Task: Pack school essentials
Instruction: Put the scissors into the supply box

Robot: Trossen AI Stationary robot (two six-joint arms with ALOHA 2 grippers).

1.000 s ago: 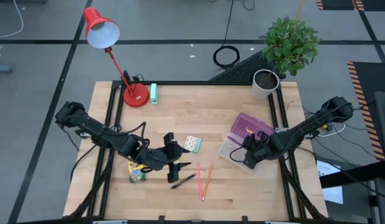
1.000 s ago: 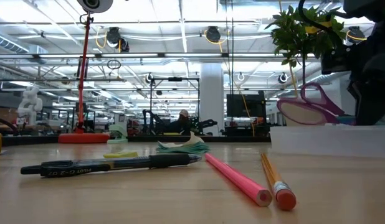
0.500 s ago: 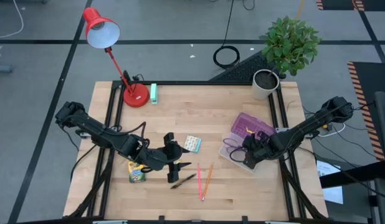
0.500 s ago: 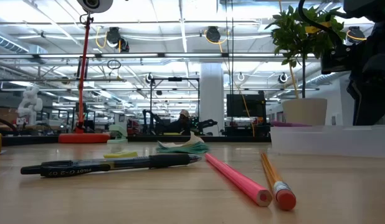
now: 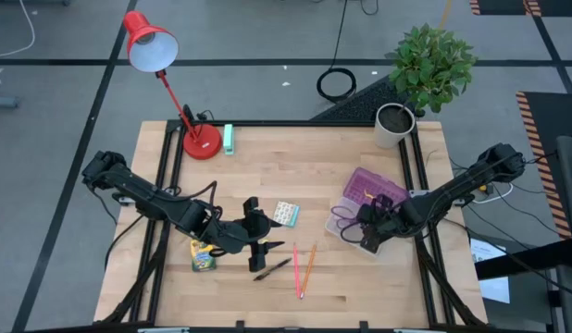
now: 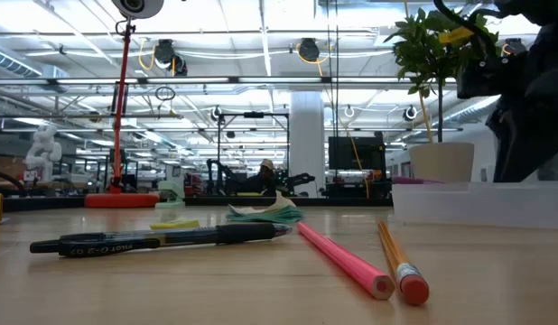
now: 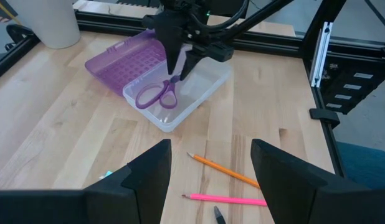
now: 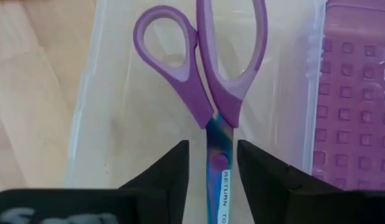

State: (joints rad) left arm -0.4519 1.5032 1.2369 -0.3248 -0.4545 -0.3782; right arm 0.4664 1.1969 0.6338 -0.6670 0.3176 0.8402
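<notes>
The left gripper [image 5: 259, 242] hovers over the surface [image 5: 295, 166], jaws apart, between the crayon box [image 5: 203, 255] and the black pen [image 5: 273, 269]. At right, the purple scissors [image 8: 208, 74] lie in the clear case [image 7: 199, 93]; the right gripper's [image 5: 365, 222] jaws straddle the blades, slightly apart.

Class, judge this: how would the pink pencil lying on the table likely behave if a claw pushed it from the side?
The pink pencil looks round and lies flat on smooth wood, so it would probably roll, perhaps into the orange pencil beside it. It is thin and straight, so likely stiff and light.
</notes>
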